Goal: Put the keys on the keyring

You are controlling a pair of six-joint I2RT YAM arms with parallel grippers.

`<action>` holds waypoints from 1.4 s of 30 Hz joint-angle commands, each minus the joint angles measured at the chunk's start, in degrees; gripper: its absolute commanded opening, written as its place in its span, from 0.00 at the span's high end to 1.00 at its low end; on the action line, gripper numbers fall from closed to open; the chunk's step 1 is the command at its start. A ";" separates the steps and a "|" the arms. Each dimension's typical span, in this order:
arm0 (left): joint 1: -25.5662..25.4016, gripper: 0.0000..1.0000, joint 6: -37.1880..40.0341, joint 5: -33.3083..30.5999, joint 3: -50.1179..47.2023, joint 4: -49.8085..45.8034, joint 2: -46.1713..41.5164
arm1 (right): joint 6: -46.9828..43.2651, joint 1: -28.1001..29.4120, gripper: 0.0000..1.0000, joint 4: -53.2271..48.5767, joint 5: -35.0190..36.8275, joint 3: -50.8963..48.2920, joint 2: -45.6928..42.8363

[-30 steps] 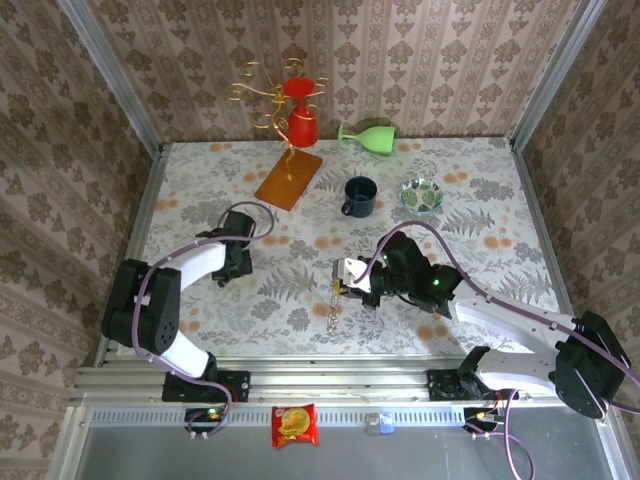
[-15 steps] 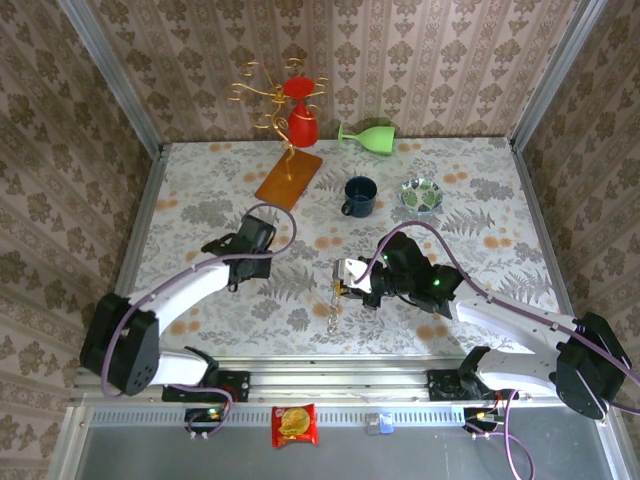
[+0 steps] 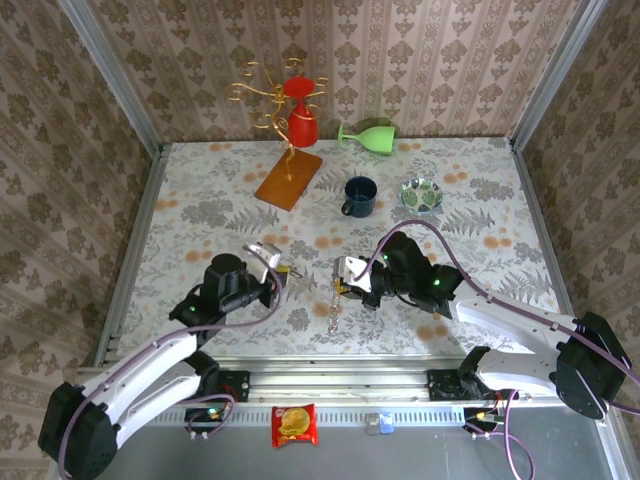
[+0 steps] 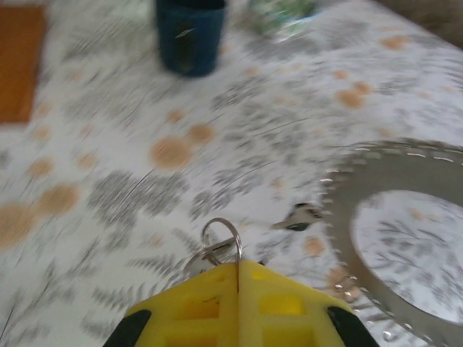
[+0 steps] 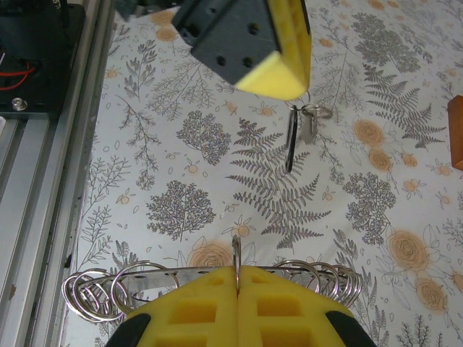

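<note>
Left gripper (image 4: 239, 269): pinched shut on the small split loop that carries the keys (image 5: 305, 126). From its own wrist we see the loop standing up out of the yellow fingers. From the right wrist we see a silvery blade and a black head dangling below, clear of the table (image 3: 200, 200).
Right gripper (image 5: 237, 273): closed on the rim of the keyring (image 4: 405, 166), holding it on edge over the fern-print cloth at the table's front middle. We cannot tell whether its lower rim touches down.
Keyring's place: near the held keys, on their right. From the left wrist we look through its wide hole to the cloth, and its outer edge is fringed with small wire loops.
One more key (image 4: 300, 217): a small dark-and-silver shape beside that fringed edge. We cannot tell whether it hangs there or lies on the cloth.
Handling, as we judge it: the keys are light, hard and slick, and free to swing and twist on their loop. The keyring is stiff and flat, so it will not give.
Where to hold: we would keep the keys by their loop, not the blade, and the keyring by its flat rim, leaving a fringe loop exposed.
</note>
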 commanded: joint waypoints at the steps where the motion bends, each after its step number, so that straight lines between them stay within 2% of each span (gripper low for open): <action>1: -0.60 1.00 14.76 15.06 -1.05 8.06 -3.24 | 1.00 -0.31 1.00 1.26 -0.08 0.56 -0.01; 9: -0.62 1.00 21.77 18.89 -1.92 9.07 -4.57 | 0.63 -0.24 1.00 0.56 0.12 0.93 -0.16; 11: -0.62 1.00 23.48 21.56 -2.07 9.17 -4.57 | 0.50 -0.24 1.00 0.46 0.38 1.00 -0.25; 12: -0.70 1.00 24.94 22.41 -1.80 8.59 -4.48 | 0.26 -0.30 1.00 0.47 0.55 1.04 -0.25; 14: -1.71 1.00 32.92 22.66 -0.30 3.15 -4.39 | -0.02 -0.22 1.00 0.47 1.11 1.24 -0.25; 15: -3.70 1.00 40.03 18.77 1.24 -2.09 -4.48 | -0.26 -0.24 1.00 0.38 1.51 1.37 -0.25; 18: -13.36 1.00 57.89 -7.61 3.83 -9.61 -2.79 | -0.72 -0.28 1.00 0.03 2.08 1.54 -0.25; 19: -15.63 1.00 62.63 -14.03 3.88 -9.79 -1.83 | -0.83 -0.24 1.00 0.03 2.25 1.52 -0.25; 21: -16.50 1.00 62.86 -19.16 3.29 -5.45 -1.15 | -0.86 -0.30 1.00 0.07 2.43 1.53 -0.17; 23: -14.53 1.00 56.64 -14.62 2.56 -1.40 -2.64 | -0.80 -0.17 1.00 0.12 2.43 1.64 -0.08; 25: -10.36 1.00 47.41 -1.72 2.26 0.13 -4.68 | -1.30 -0.03 1.00 0.12 2.62 1.80 0.00; 28: -4.69 1.00 33.05 12.95 2.38 2.73 -4.54 | -2.50 0.45 1.00 0.02 2.71 2.01 0.01; 31: -2.20 1.00 26.30 21.32 2.89 2.61 -3.71 | -3.55 0.59 1.00 0.33 2.96 1.90 -0.21; 36: -0.47 1.00 22.05 27.87 3.72 -0.29 -2.49 | -5.67 0.70 1.00 0.30 4.99 2.07 -0.37; 42: 0.08 1.00 17.17 32.76 4.22 1.47 -0.45 | -8.89 1.66 1.00 0.73 8.58 2.55 0.15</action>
